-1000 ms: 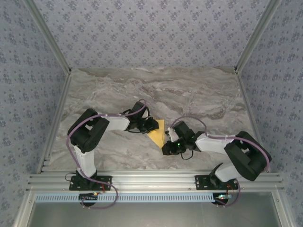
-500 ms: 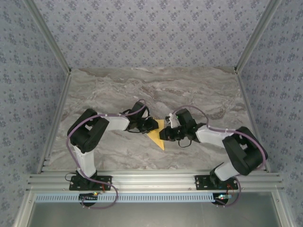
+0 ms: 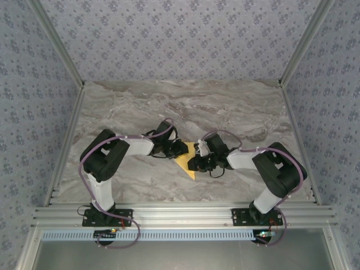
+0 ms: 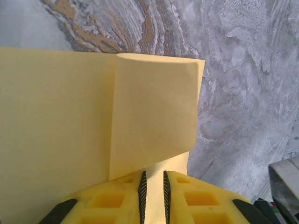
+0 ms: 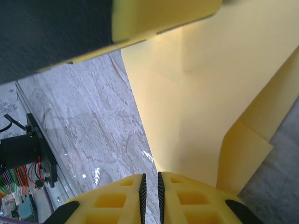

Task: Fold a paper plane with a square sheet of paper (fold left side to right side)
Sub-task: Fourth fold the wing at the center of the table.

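Note:
The square sheet of paper (image 3: 187, 162) is a yellow-orange creased shape lying flat at the table's middle, its point toward the near edge. In the left wrist view a folded flap (image 4: 154, 116) lies over the wider layer (image 4: 56, 121). My left gripper (image 3: 184, 149) rests on the sheet's far left part, jaws nearly together (image 4: 153, 173), with paper beneath the tips. My right gripper (image 3: 195, 164) sits on the sheet's right side with its jaws slightly open; marble shows in the slit, and the paper (image 5: 201, 102) touches the right fingertip. The left gripper's finger (image 5: 163, 14) hangs close above.
The marble table (image 3: 236, 112) has free room at the back and on both sides. An aluminium rail (image 3: 180, 215) runs along the near edge, and patterned walls stand around. The left arm's base with cables (image 5: 18, 154) shows beyond the table edge.
My right gripper has slid from the sheet's near point up along its right side toward the left gripper, and the right arm has folded in. The left arm has stayed put.

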Tool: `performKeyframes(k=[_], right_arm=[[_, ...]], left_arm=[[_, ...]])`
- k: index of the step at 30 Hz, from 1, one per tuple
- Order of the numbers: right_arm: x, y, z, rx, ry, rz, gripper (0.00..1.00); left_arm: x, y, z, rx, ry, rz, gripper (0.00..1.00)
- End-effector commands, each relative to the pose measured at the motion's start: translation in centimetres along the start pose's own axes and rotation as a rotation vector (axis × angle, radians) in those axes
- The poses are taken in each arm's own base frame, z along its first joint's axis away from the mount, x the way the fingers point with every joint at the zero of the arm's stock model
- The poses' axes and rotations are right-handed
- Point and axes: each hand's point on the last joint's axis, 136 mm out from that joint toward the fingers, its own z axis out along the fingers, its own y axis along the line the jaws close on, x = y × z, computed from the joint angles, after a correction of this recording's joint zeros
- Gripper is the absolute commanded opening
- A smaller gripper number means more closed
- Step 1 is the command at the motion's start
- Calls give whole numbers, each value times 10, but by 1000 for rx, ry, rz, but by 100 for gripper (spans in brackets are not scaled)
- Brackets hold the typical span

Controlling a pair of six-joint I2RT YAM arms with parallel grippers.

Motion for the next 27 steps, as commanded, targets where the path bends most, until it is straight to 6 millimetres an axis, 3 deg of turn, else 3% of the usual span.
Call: performKeyframes(k=[1,9,14,20,24,27], right_arm=[[7,-7,4,13,14,17,16],[16,-12,9,33,42,26,16],[31,-28,6,110,81,77,14],[50,-52,2,209,118,133,1],[56,-63,1,253,136,136,0],[58,-67,2,259,143,135,0]], left_arm=[[9,32,2,-108,20,-40,19],[9,33,2,-111,19,-42,19],[8,31,-1,-104,13,-33,19],[-5,-5,-23,-18,-53,67,20],[-8,-31,-45,35,-104,151,20],[0,-40,-52,57,-111,179,19]])
